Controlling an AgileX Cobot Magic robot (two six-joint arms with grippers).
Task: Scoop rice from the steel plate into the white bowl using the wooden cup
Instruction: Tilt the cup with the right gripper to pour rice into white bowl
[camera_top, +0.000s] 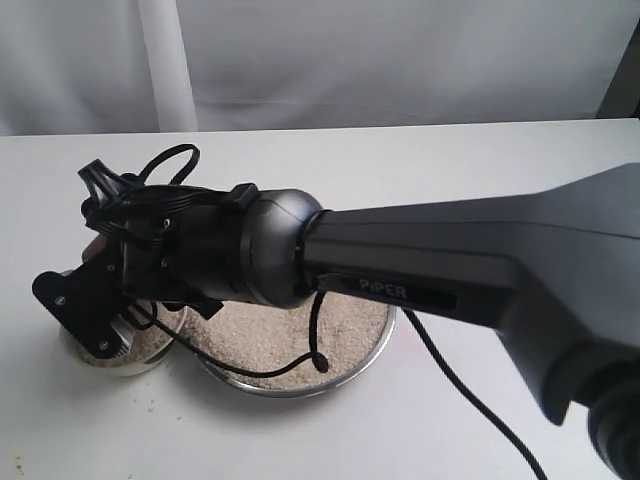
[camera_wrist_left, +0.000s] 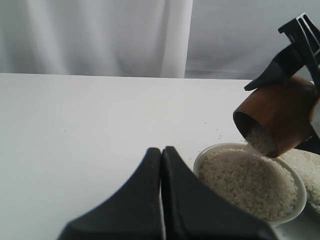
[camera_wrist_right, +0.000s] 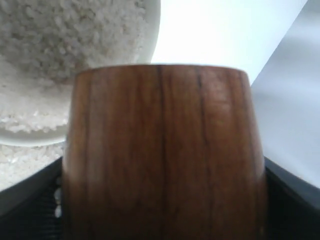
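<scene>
The wooden cup is tipped mouth-down over the white bowl, and my right gripper is shut on it. Rice spills from the cup's mouth onto the heap filling the bowl. In the right wrist view the cup fills the frame between the dark fingers, with the bowl's rim beyond it. The steel plate holds a wide layer of rice beside the bowl. My left gripper is shut and empty, well above the table with the bowl off to its right.
The right arm reaches across the plate from the right, and its black cable trails over the plate and table. A few stray grains lie on the white table. A white curtain hangs behind.
</scene>
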